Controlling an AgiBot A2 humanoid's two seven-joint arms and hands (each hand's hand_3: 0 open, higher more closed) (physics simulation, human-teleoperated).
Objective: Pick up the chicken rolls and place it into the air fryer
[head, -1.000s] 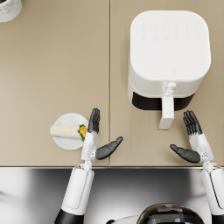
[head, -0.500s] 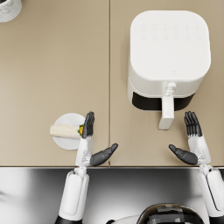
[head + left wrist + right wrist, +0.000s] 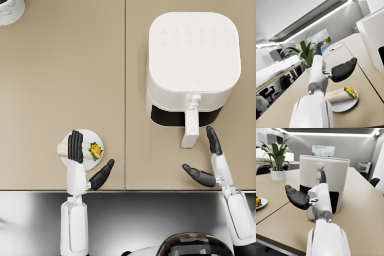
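I'm hovering my left robot hand (image 3: 80, 157), open, over the chicken rolls (image 3: 86, 149); nothing gripped yet. Pickup & transfer to air fryer (image 3: 192, 70) are pending.

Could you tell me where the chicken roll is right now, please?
In the head view, the pale chicken roll lies on a small round white plate at the table's near left, under the left hand.

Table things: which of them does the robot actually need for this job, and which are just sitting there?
Needed:
chicken roll on its white plate
air fryer, its drawer shut
left hand, open above the roll
right hand, open beside the fryer

Just sitting there:
potted plant
pot at the table's far corner
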